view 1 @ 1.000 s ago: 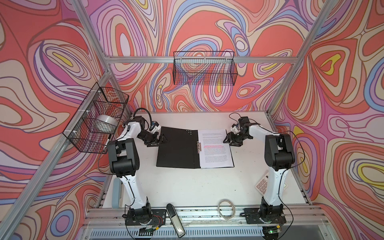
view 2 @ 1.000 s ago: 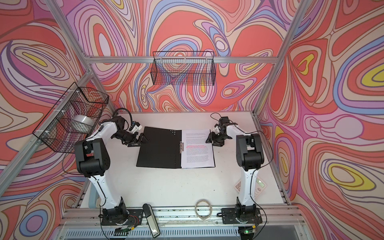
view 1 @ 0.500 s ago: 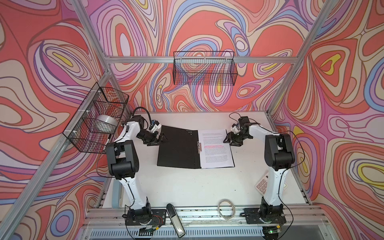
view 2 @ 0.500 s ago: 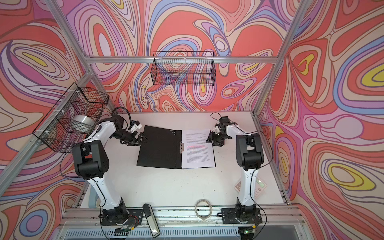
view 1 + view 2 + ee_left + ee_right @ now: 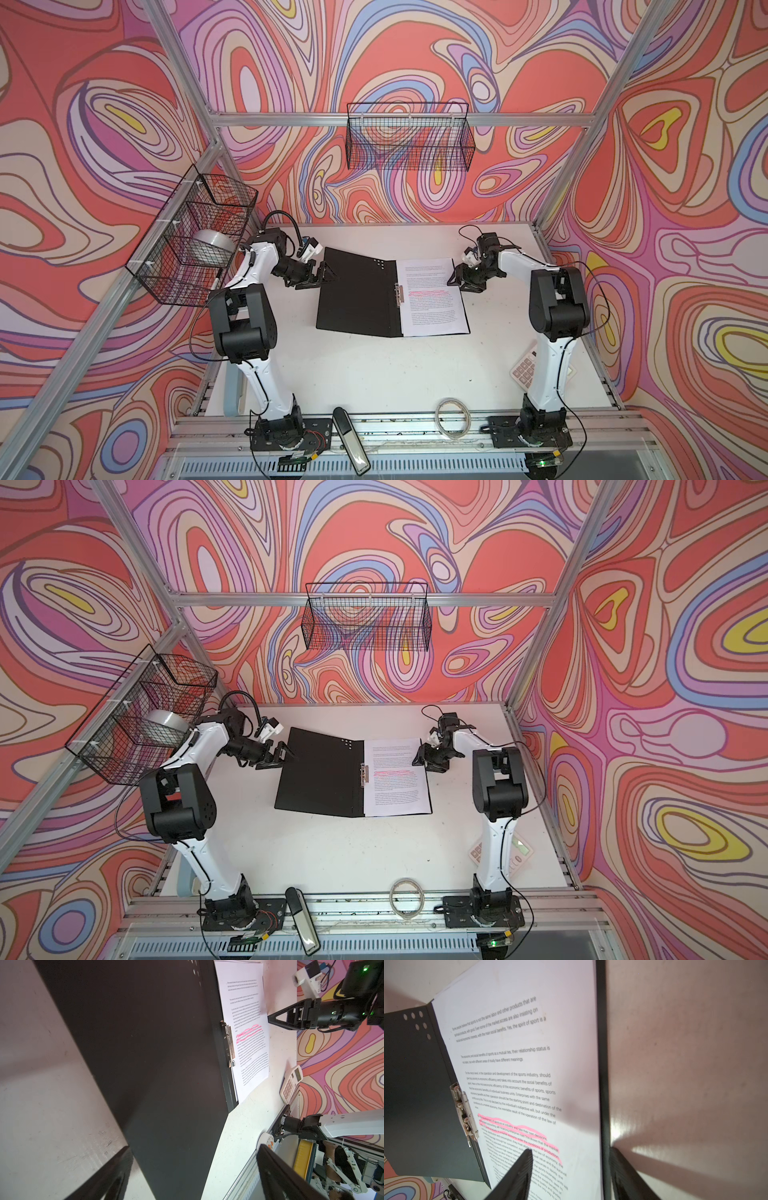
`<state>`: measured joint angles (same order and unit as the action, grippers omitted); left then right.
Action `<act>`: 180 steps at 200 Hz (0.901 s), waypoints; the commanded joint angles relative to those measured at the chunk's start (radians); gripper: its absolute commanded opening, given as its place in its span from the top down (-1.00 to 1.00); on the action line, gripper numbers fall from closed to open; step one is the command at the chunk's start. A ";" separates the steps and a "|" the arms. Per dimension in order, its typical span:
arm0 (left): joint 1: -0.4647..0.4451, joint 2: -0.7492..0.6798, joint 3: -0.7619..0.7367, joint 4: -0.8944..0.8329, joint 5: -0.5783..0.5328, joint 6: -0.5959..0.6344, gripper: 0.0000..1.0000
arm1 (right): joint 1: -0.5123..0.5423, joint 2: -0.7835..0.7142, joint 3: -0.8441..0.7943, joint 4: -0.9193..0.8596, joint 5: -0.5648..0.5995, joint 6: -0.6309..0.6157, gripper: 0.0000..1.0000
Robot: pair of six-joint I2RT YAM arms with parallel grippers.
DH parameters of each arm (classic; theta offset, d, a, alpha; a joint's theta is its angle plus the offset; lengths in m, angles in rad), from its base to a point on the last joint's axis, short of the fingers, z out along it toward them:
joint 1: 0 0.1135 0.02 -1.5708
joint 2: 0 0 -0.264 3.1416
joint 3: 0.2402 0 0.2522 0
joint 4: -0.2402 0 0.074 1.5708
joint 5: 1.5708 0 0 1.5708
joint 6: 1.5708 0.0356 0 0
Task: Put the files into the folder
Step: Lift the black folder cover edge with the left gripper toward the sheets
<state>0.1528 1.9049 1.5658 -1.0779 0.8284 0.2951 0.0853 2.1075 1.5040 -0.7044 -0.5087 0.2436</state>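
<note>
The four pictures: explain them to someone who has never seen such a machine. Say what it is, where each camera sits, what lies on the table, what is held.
Two robot arms, the left arm and right arm, are mounted at the front of a white table. Two pictures look down from overhead; two come from cameras on the wrists. An open black folder lies there, printed files on its right half, beside the metal clip. A calculator sits near the right arm. Both arms' jaws stand open at the folder's outer edges, holding nothing.
</note>
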 commanded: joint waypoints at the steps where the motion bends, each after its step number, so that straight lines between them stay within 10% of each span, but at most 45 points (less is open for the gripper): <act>1: -0.037 -0.014 -0.020 -0.058 0.184 0.005 -0.86 | 0.034 0.064 -0.034 -0.036 -0.054 -0.005 -0.24; 180: -0.036 -0.051 0.052 -0.126 0.232 0.000 -0.88 | 0.034 0.069 -0.036 -0.017 -0.068 0.009 -0.24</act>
<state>0.1150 1.8992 1.5864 -1.1450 1.0183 0.2836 0.1070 2.1204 1.5032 -0.7021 -0.5945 0.2455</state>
